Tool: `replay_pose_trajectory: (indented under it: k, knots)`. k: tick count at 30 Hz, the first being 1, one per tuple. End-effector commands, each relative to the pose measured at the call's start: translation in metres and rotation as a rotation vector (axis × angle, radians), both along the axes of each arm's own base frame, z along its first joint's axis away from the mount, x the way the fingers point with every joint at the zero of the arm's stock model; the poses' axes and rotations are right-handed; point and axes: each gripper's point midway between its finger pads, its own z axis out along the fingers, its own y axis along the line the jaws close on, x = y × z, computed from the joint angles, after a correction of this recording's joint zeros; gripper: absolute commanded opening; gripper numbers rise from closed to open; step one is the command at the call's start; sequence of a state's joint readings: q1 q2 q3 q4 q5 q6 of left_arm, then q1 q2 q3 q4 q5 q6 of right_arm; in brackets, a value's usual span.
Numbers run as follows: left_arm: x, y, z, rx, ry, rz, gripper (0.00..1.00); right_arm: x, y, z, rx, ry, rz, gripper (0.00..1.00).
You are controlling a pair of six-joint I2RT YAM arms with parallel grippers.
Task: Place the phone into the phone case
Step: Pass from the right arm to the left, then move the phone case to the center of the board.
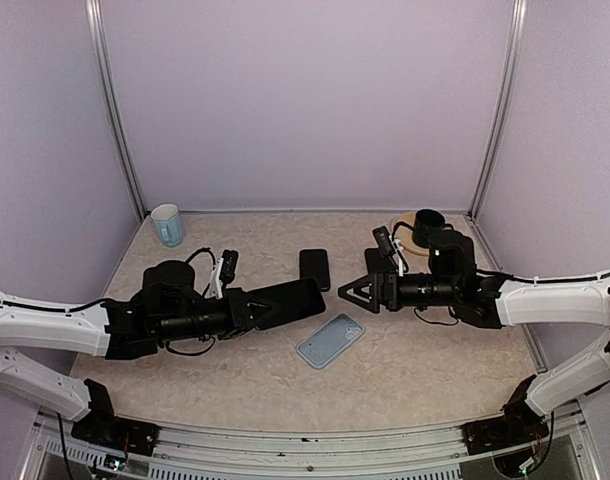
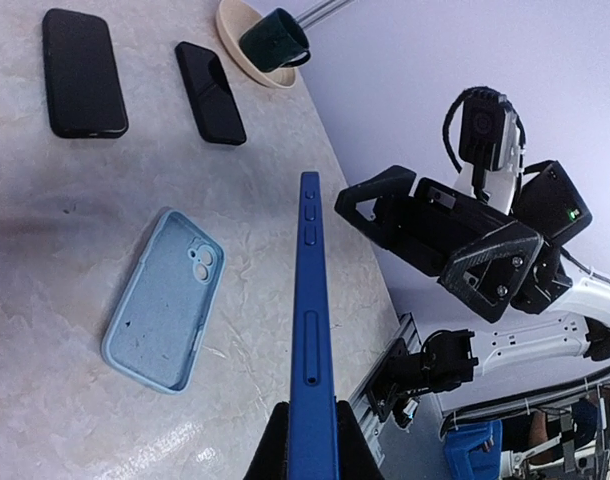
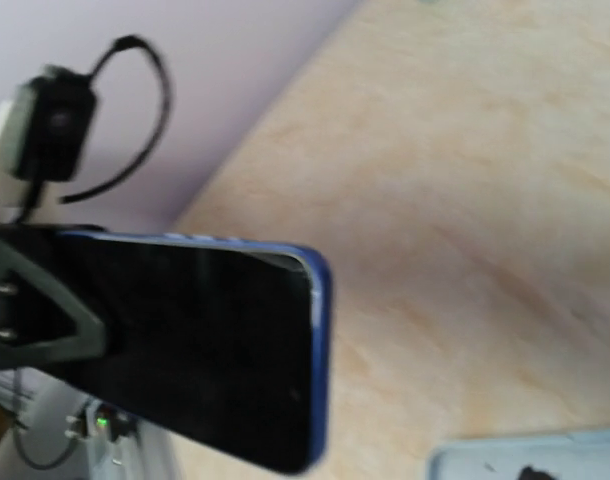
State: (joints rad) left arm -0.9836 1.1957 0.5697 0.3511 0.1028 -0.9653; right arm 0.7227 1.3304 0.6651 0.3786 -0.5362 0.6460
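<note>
The desk with its pale marbled top spreads out in front of me, and my two arms reach over it toward each other from either side. My left hand is clenched on the phone, gripping one short end so the rest of it sticks out toward my other hand, lifted clear of the desk; from the left wrist I see it edge-on, a blue rim with side buttons, and from the right wrist its dark screen faces me. My right hand is released, its fingers spread apart with nothing between them, pointing at the free end of the phone and near it without touching. The phone case, light blue, lies flat on the desk just beneath and between my hands, its camera cutout showing. Two black slabs, phones or cases, I cannot tell which, lie farther back. At the back right a dark mug stands on a tan plate, and a pale cup sits at the back left.
</note>
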Motion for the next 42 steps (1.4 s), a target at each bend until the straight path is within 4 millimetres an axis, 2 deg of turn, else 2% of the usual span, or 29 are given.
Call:
replay_pose_trajectory:
  k: [1, 8, 17, 28, 34, 42]
  knots:
    - [0.004, 0.001, -0.004, -0.027, 0.100, 0.074, 0.00, 0.015, -0.009, -0.019, -0.098, 0.030, -0.078, 0.92]
    - [0.005, -0.012, -0.025, -0.020, 0.223, 0.101, 0.00, 0.027, -0.015, -0.042, -0.147, 0.103, -0.128, 0.99]
    - [0.008, -0.037, -0.040, -0.015, 0.309, 0.096, 0.00, 0.039, -0.021, -0.073, -0.154, 0.207, -0.128, 1.00]
    - [0.023, -0.067, -0.060, -0.008, 0.407, 0.118, 0.00, 0.047, -0.021, -0.095, -0.167, 0.259, -0.126, 1.00]
    - [0.024, -0.085, -0.066, -0.015, 0.459, 0.108, 0.00, 0.051, -0.024, -0.107, -0.172, 0.279, -0.132, 1.00]
    - [0.028, -0.088, -0.079, 0.014, 0.495, 0.159, 0.00, 0.052, -0.026, -0.114, -0.172, 0.284, -0.129, 1.00]
